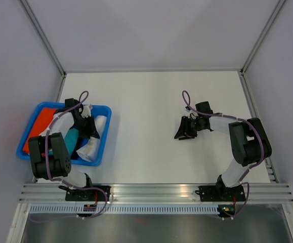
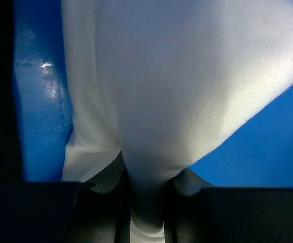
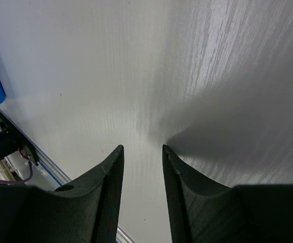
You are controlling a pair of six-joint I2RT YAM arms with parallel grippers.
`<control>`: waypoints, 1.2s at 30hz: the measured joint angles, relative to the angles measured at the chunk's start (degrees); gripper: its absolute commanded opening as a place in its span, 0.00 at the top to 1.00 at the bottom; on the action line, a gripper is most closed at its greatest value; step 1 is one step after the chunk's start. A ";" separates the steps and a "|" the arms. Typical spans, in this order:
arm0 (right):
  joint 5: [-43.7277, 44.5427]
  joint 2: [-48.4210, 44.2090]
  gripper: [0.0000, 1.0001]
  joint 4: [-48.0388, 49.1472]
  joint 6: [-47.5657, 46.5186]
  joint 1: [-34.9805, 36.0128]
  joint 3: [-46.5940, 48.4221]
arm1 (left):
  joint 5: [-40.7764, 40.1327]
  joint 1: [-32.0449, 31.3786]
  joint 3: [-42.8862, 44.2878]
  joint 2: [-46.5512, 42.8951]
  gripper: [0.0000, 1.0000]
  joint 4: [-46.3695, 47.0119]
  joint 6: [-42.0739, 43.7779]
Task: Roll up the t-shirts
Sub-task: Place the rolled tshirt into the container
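t-shirt (image 2: 186, 91) | pinched in left tool (image 2: 147, 177) | inside blue bin (image 2: 267, 152)

The t-shirt (image 2: 186, 91) was plain white, the plastic bin (image 1: 99, 107) bright blue, one cloth (image 1: 45, 119) in it orange-red and another (image 1: 71, 137) teal, the table (image 1: 151, 96) matte white with faint streaks, and the right gripper (image 3: 142, 148) black.

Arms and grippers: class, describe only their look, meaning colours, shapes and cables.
The left arm and right arm have white tube links between bulky black joints. A thin purple cable loops along each. The left gripper and right gripper are black, each with two tapered fingers.
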 measured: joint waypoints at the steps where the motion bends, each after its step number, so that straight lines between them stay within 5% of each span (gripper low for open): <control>1: 0.02 0.00 0.57 -0.02 0.02 0.00 0.00 | 0.35 0.00 0.02 0.83 0.78 0.26 -0.26; 6: 0.31 -0.13 0.57 -0.33 0.04 0.00 0.00 | 2.56 -0.02 0.07 2.29 0.53 0.83 -0.79; 22: 1.31 -0.07 0.56 -2.91 -0.74 0.00 1.16 | 2.32 -0.04 5.31 -3.93 0.26 -1.46 0.98; 26: 1.57 0.33 0.56 -3.67 -1.11 0.00 1.90 | 0.98 -0.04 8.09 -5.49 0.37 -0.98 1.62; 30: 1.95 0.72 0.57 -4.35 -1.68 0.00 2.71 | -2.69 0.31 10.05 -4.72 0.75 -0.85 2.19; 36: 2.40 0.72 0.58 -4.72 -1.92 0.00 2.82 | -8.70 0.76 12.66 -1.20 0.85 0.70 2.91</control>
